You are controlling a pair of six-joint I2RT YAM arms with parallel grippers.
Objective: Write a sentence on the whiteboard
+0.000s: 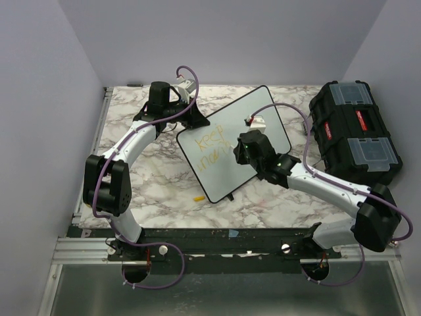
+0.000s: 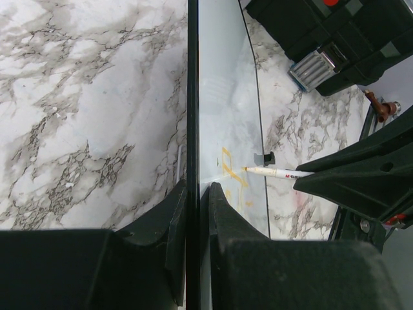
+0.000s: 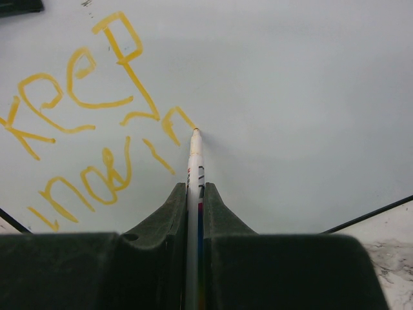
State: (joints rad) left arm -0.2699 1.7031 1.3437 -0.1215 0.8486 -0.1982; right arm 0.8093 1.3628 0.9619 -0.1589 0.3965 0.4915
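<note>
Whiteboard (image 1: 227, 122) lies askew on the marble table (image 1: 151, 178), with a black toolbox (image 1: 355, 131) at its 3 o'clock. The left gripper (image 2: 197, 187) clamps the board's rim at 10 o'clock. The right gripper (image 3: 195, 188) pinches a marker (image 3: 194, 161), its tip touching the end of the second yellow line of the sentence (image 1: 212, 151).

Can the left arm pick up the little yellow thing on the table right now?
Probably not yet. The left gripper has its jaws shut on the whiteboard rim, so it must let go first. The yellow thing lies uncovered.
</note>
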